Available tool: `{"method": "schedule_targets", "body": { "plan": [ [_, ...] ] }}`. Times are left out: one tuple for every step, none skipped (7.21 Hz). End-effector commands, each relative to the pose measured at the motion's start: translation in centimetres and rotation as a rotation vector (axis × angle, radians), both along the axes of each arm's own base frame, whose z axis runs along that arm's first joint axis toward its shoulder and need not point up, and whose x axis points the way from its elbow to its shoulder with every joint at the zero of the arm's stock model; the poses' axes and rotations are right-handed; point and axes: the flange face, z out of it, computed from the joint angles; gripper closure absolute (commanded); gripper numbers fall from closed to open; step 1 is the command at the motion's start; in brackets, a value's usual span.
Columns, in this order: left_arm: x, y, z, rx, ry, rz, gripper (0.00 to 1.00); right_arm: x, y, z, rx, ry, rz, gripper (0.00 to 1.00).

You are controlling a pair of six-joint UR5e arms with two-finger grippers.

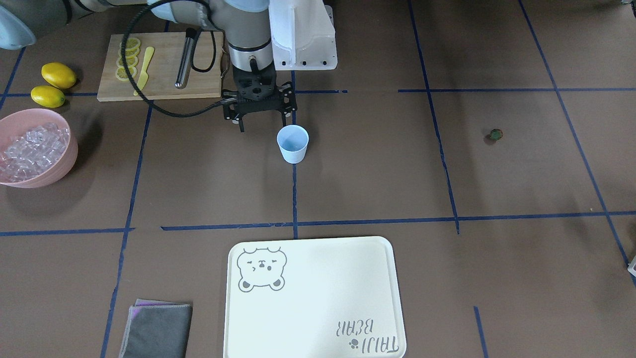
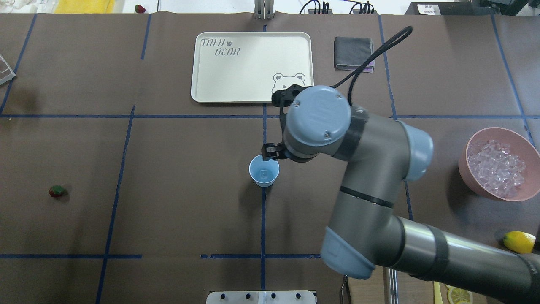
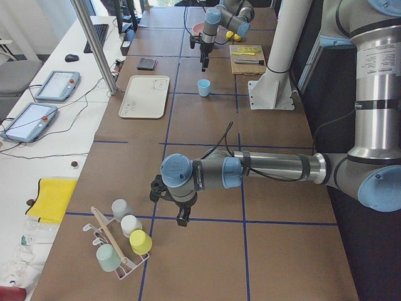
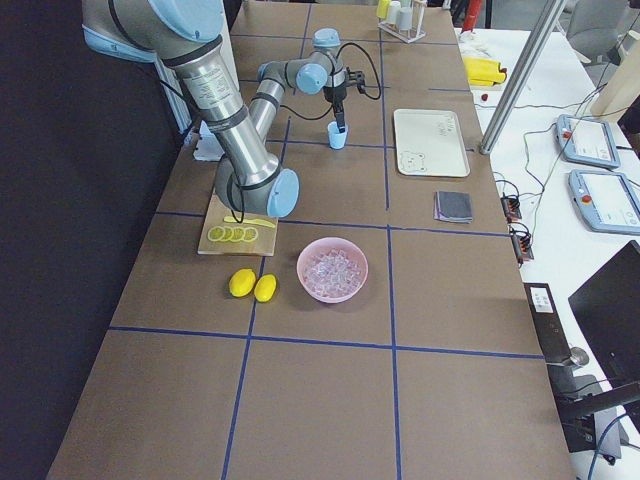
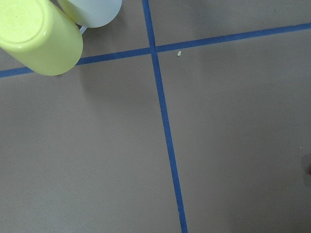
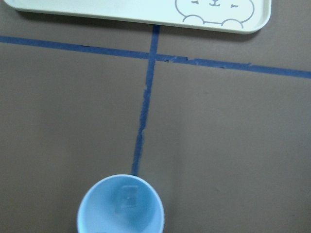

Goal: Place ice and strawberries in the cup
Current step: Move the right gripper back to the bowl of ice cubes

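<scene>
The light blue cup (image 1: 292, 143) stands upright at the middle of the table. One clear ice cube (image 2: 264, 173) lies at its bottom and also shows in the right wrist view (image 6: 127, 198). My right gripper (image 1: 264, 122) hangs open and empty just above and beside the cup, on the pink bowl's side of it. More ice (image 1: 32, 149) fills the pink bowl (image 1: 54, 171). The strawberry (image 2: 57, 191) lies alone on the table far from the cup, on my left side. My left gripper (image 3: 182, 216) shows only in the exterior left view, far from the cup. I cannot tell whether it is open or shut.
A cutting board (image 1: 198, 74) with lemon slices, a yellow knife and a metal tool lies behind the right gripper. Two lemons (image 1: 58, 74) lie beside it. A white tray (image 1: 323, 288) and a grey cloth (image 1: 156, 330) lie at the far edge. A cup rack (image 3: 122, 241) stands beside the left gripper.
</scene>
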Motion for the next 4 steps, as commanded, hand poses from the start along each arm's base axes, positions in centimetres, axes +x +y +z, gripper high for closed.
{"method": "schedule_targets", "body": {
  "plan": [
    [0.0, 0.0, 0.0, 0.001, 0.0, 0.001, 0.0, 10.4, -0.4, 6.4, 0.055, 0.036, -0.065, 0.01],
    [0.0, 0.0, 0.0, 0.001, 0.0, 0.001, 0.0, 14.3, -1.4, 9.5, 0.066, 0.06, -0.097, 0.01],
    [0.0, 0.0, 0.0, -0.001, 0.0, 0.001, 0.0, 17.8, -2.6, 12.7, 0.061, 0.056, -0.124, 0.01],
    [0.0, 0.0, -0.1, 0.004, 0.0, 0.0, 0.0, 21.3, -3.4, 16.0, 0.092, 0.078, -0.148, 0.01]
  ]
}}
